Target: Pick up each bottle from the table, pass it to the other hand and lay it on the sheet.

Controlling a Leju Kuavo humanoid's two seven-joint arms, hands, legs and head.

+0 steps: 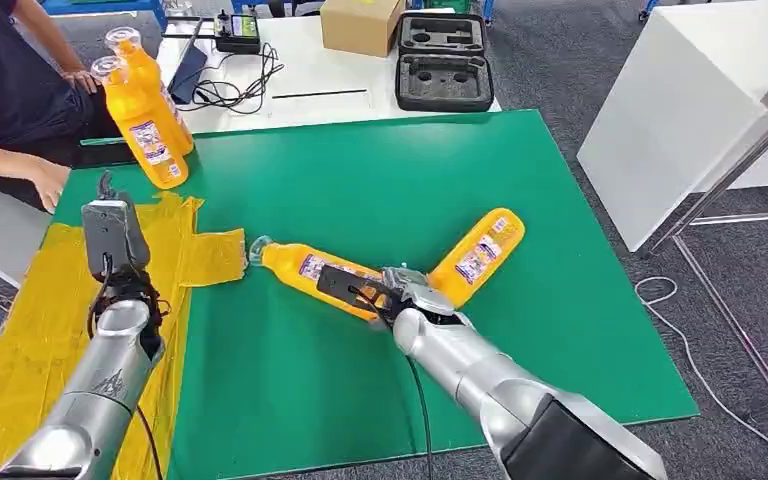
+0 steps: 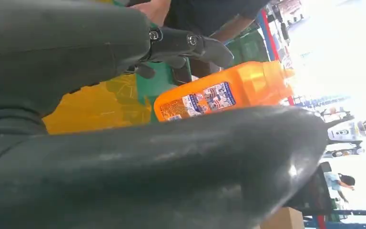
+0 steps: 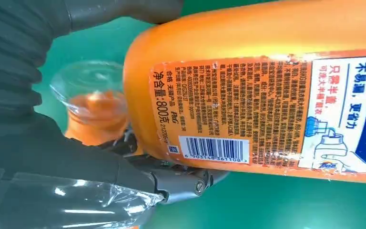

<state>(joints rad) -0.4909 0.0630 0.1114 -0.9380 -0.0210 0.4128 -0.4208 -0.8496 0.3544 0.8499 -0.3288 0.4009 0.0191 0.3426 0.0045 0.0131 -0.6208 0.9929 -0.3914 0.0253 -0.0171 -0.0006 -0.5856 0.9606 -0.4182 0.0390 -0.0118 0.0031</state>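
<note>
Two orange bottles lie on the green mat [image 1: 380,170]. My right hand [image 1: 375,290] grips the nearer lying bottle [image 1: 305,268], whose clear cap points at the yellow sheet [image 1: 20,340]. In the right wrist view the thumb [image 3: 124,9] and the fingers [image 3: 181,181] clasp its labelled body [image 3: 267,109]. The second lying bottle [image 1: 480,252] slants away just behind that hand, and its clear cap [image 3: 90,93] is close by. My left hand [image 1: 110,235] is raised over the sheet, with fingers [image 2: 186,45] apart and nothing in it. Two upright bottles [image 1: 148,130] stand at the back left.
A person sits at the back left, one hand [image 1: 48,185] on the mat's corner near the upright bottles. Behind the mat a white table carries a cardboard box [image 1: 360,22], a black foam case [image 1: 443,65] and cables [image 1: 235,90]. Another white table [image 1: 700,110] stands to the right.
</note>
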